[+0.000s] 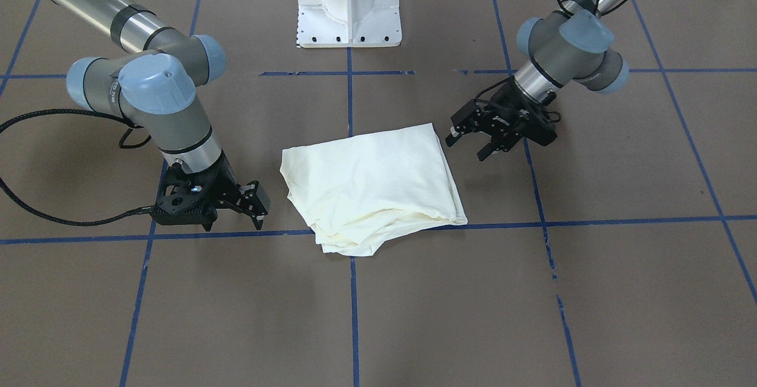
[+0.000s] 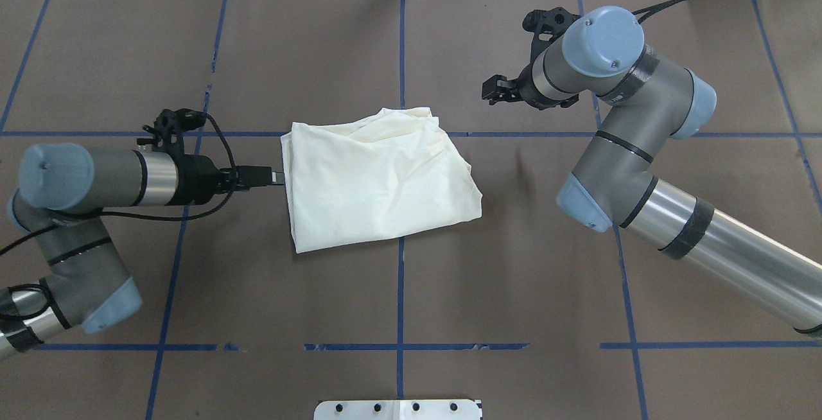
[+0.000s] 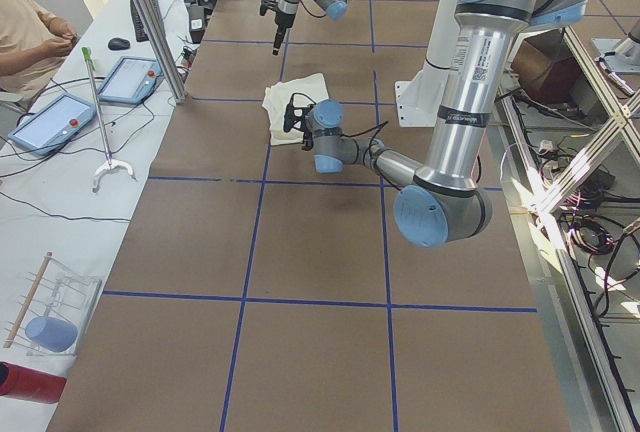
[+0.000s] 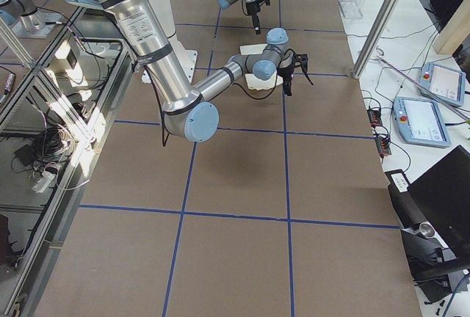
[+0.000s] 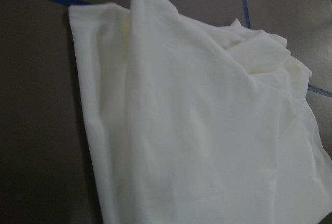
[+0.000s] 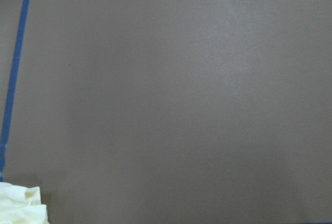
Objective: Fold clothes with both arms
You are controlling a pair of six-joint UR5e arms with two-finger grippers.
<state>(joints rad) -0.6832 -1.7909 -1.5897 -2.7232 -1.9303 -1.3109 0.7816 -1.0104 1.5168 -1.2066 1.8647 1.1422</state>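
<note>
The clothes are one cream shirt (image 1: 372,186) (image 2: 376,176), lying folded into a rough rectangle at the table's centre; no print shows. My left gripper (image 1: 468,143) (image 2: 277,177) hovers open just off the shirt's edge on my left side, holding nothing. The left wrist view is filled by the shirt (image 5: 197,130), with no fingers in sight. My right gripper (image 1: 258,202) (image 2: 490,90) stands open and empty, apart from the shirt's far corner on my right. In the right wrist view only a shirt corner (image 6: 21,206) shows on brown table.
The white pedestal base (image 1: 349,14) (image 2: 398,409) stands at the robot's side of the table. Blue tape lines (image 2: 401,291) grid the brown tabletop. A person (image 3: 30,37) sits at a side bench with tablets (image 3: 55,120).
</note>
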